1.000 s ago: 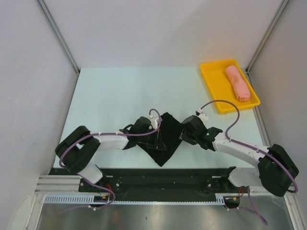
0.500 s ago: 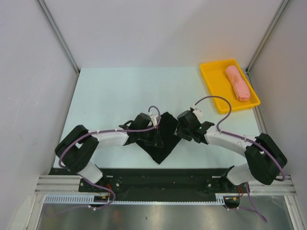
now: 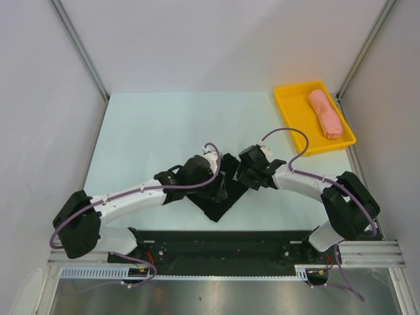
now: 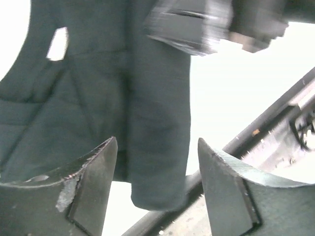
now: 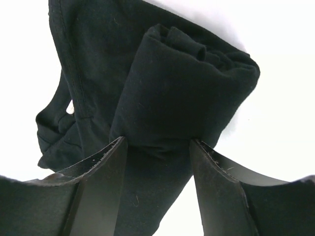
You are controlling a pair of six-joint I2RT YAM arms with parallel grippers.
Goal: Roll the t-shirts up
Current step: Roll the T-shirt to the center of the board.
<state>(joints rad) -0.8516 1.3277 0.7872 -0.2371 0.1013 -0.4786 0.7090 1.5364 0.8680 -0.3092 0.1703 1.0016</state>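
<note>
Top external view has the black t-shirt (image 3: pixel 214 207) bunched on the pale table (image 3: pixel 151 131), close to its near edge and midway between the two arms. From the right wrist camera one end of it is wound into a thick roll (image 5: pixel 182 93), the rest trailing flat beneath. A small pale patch (image 4: pixel 58 43) shows near its edge in the left wrist view, too blurred to read or to tell tag from table.

Fingers of the right gripper (image 5: pixel 157 164) stand apart astride the roll's lower edge; whether they pinch it I cannot tell. Those of the left gripper (image 4: pixel 157 184) are spread wide over the near end of the thick folded cloth, which shows between them.

Off at the far right corner sits a yellow tray (image 3: pixel 289 111) with a salmon-pink rolled t-shirt (image 3: pixel 326 113) lying in it lengthwise.
</note>
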